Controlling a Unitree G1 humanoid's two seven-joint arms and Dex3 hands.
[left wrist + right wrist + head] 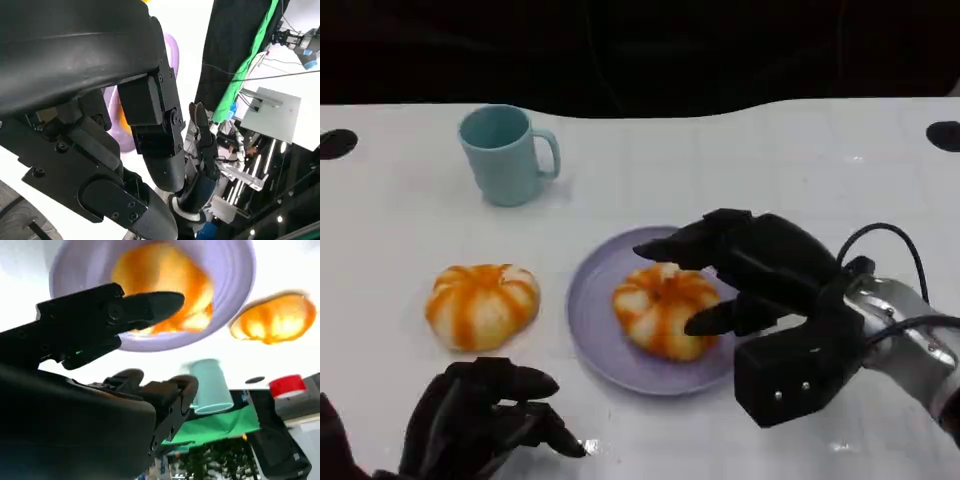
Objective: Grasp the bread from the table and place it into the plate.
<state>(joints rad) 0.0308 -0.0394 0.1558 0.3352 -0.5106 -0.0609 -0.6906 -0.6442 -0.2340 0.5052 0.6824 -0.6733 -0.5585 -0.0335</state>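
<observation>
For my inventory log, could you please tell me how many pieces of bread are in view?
2. One bread lies in the purple plate, with the right hand at it. The other bread lies on the table, left of the plate.

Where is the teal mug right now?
In the head view the teal mug stands upright at the table's far left, handle toward the robot's right, apart from and beyond the loose bread and the purple plate.
</observation>
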